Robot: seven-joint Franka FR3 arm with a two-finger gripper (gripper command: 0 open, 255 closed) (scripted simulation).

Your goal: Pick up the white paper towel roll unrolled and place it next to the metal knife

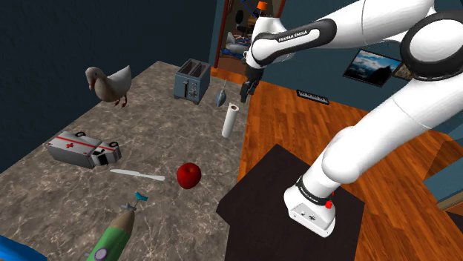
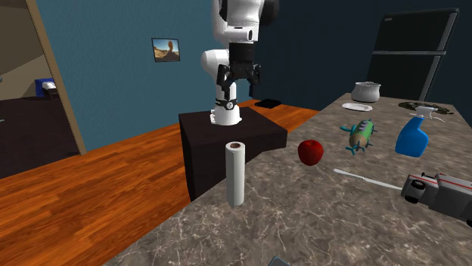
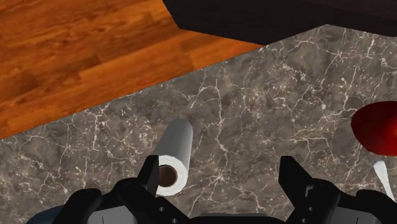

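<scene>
The white paper towel roll (image 1: 231,120) (image 2: 236,174) stands upright on the marble counter (image 1: 163,126) near its edge by the wooden floor. My gripper (image 1: 247,87) (image 2: 240,85) (image 3: 222,181) hangs open well above it, holding nothing. In the wrist view the roll (image 3: 173,159) lies far below, close beside one finger (image 3: 149,181), off centre of the gap. The knife (image 1: 138,175) (image 2: 367,180) lies flat on the counter beyond a red apple (image 1: 188,175) (image 2: 311,152) from the roll; its tip (image 3: 383,175) shows by the apple (image 3: 378,127).
A toy ambulance (image 1: 83,149) (image 2: 442,193), a duck (image 1: 110,84), a toaster (image 1: 191,80) and a green rocket-like toy (image 1: 115,237) share the counter. A blue spray bottle (image 2: 414,136) and a fish toy (image 2: 359,134) lie past the apple. The dark stand (image 1: 293,204) adjoins the counter.
</scene>
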